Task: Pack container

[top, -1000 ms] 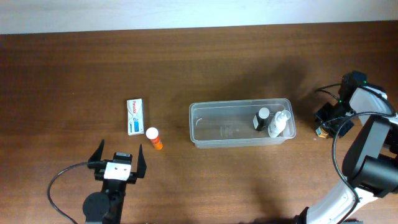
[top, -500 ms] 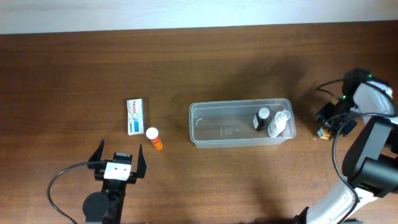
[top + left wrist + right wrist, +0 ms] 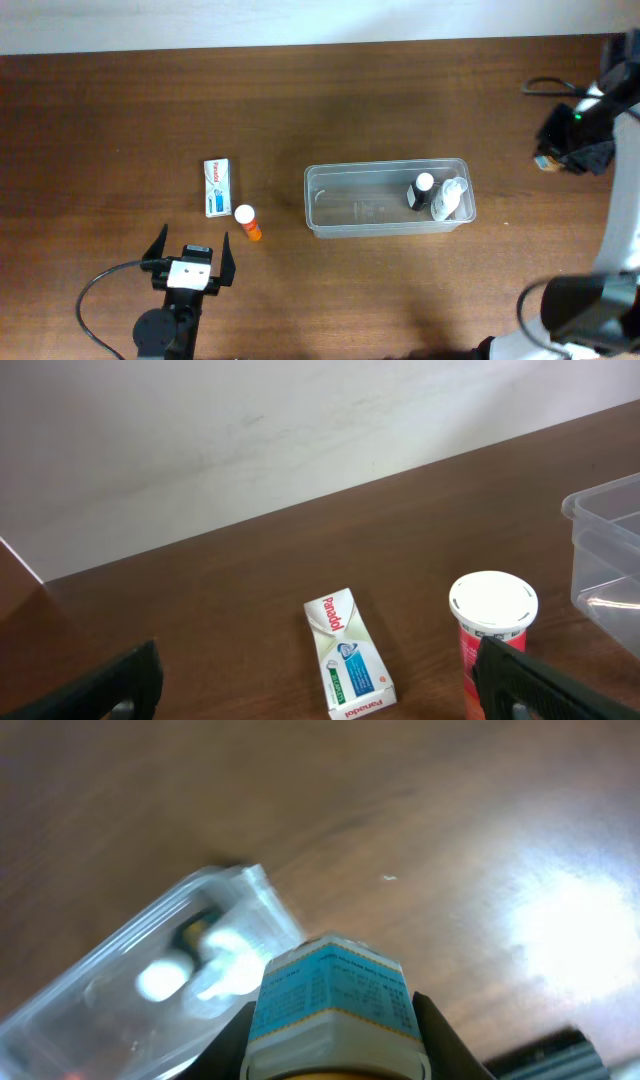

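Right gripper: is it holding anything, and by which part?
Yes: the right gripper is shut on a small blue-labelled item, clamped by its two opposite sides; its lower end is hidden.

We see a dark brown wood-grain counter (image 3: 120, 120), clear container (image 3: 380, 166), white-and-blue box (image 3: 217, 187), orange white-capped bottle (image 3: 248, 222), and a pale-blue printed item (image 3: 335, 995).

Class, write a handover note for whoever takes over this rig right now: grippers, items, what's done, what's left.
Left gripper: open, empty, near the orange bottle.
Right gripper: shut on a blue-labelled item, off to the right of the container.
Done: a dark bottle and a white bottle are in the container.
Left: the held item, the orange bottle and the Panadol box, the last two left of the container.
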Available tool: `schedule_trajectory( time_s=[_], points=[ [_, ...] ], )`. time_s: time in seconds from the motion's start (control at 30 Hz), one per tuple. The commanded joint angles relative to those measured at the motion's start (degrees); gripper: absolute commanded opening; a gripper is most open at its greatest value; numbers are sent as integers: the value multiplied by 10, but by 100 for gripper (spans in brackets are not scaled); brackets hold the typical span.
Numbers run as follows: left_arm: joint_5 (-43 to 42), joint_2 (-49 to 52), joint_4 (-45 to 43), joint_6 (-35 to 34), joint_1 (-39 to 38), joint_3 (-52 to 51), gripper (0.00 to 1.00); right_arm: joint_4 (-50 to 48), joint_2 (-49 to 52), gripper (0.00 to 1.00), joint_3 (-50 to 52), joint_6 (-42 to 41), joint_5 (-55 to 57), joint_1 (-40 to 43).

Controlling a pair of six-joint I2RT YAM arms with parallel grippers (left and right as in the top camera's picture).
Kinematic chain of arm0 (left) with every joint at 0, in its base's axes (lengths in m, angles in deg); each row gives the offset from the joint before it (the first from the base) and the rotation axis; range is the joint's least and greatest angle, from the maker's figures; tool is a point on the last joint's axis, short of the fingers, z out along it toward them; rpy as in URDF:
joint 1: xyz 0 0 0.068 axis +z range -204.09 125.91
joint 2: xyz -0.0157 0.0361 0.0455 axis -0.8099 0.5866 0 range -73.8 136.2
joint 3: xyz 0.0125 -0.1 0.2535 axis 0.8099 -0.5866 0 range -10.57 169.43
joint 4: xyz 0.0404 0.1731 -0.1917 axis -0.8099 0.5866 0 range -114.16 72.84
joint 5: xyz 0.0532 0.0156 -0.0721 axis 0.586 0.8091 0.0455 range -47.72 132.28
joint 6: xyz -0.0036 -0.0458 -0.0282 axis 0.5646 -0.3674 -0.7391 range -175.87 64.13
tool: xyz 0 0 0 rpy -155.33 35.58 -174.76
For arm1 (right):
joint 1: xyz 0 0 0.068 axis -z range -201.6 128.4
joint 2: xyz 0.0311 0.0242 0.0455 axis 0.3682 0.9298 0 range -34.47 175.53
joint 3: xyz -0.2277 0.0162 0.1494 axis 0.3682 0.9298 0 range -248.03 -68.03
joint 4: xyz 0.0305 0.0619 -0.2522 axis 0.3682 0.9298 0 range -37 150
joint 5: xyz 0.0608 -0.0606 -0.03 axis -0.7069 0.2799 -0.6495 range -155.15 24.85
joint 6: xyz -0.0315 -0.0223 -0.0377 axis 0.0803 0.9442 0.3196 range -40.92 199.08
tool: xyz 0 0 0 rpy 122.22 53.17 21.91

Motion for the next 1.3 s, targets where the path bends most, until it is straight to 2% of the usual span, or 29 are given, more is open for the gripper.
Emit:
schedule_trajectory(
  time_s=[0.0, 0.23, 0.43, 0.9, 1.27],
  points=[
    [-6, -4, 0, 1, 3, -3, 99, 4, -25, 27, -11, 15, -9, -80],
    [-6, -4, 0, 1, 3, -3, 99, 0, -3, 27, -10, 14, 31, -253],
    [-6, -4, 0, 1, 3, -3, 99, -6, 52, 29, -10, 15, 41, -336],
    [-6, -4, 0, 1, 3, -3, 99, -3, 156, 28, 0, 15, 38, -350],
    [-6, -4, 0, 1, 3, -3, 99, -106, 156, 28, 102, 36, -8, -351]
  ],
)
